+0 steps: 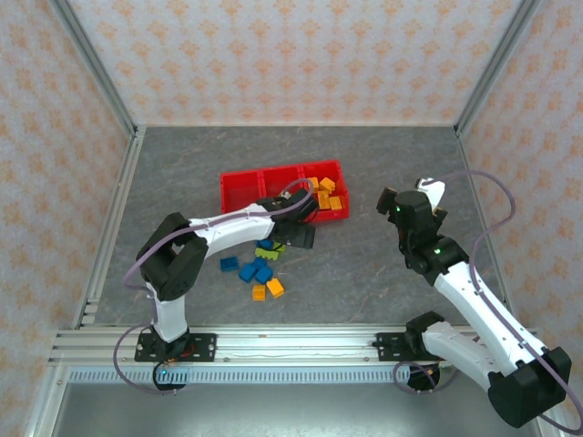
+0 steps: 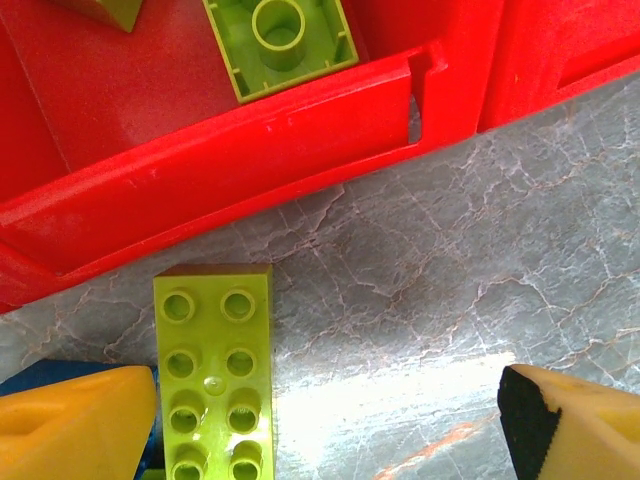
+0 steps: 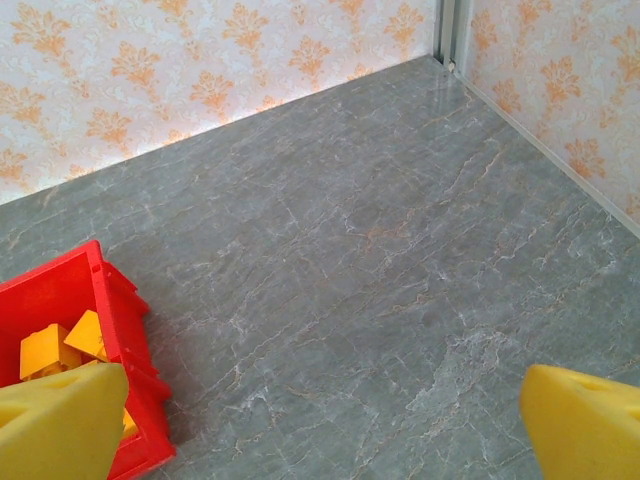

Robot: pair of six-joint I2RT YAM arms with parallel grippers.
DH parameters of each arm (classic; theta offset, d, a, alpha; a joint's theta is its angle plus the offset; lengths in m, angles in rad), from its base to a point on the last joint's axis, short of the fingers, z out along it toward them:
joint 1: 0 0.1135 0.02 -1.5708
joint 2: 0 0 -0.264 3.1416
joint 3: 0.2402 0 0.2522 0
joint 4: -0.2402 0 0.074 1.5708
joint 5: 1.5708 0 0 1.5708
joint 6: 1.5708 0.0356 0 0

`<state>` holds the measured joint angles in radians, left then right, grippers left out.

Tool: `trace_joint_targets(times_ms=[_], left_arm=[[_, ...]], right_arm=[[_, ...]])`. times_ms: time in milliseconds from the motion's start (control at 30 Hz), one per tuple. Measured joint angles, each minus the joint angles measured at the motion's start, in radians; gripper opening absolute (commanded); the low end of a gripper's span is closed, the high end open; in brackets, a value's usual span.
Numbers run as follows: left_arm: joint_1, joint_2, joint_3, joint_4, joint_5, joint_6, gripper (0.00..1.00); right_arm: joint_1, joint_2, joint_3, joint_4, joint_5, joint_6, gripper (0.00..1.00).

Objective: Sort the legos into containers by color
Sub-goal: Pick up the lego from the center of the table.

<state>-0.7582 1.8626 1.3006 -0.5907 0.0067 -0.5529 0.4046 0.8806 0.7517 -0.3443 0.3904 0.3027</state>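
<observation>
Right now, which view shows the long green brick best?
Left wrist: the green brick lies studs-up on the table beside the tray wall. Top view: a small green patch by the left arm. Right wrist: the tray's orange end.

The grey marbled table (image 1: pixel 383 273) carries a red tray (image 1: pixel 241 193) and loose legos (image 1: pixel 247 270) beside it.

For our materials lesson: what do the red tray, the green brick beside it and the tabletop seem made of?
Tray: likely moulded plastic, slightly glossy, scuffed. Brick: glossy plastic, studs catching glare. Tabletop: veined grey stone look, reflective; possibly laminate.
</observation>
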Motion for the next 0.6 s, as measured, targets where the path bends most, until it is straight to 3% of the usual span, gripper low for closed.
trace_joint_targets(times_ms=[600], left_arm=[[0.012, 0.077, 0.047, -0.060, -0.093, -0.042, 0.86]], right_arm=[[-0.002, -0.009, -0.015, -0.022, -0.002, -0.019, 1.00]])
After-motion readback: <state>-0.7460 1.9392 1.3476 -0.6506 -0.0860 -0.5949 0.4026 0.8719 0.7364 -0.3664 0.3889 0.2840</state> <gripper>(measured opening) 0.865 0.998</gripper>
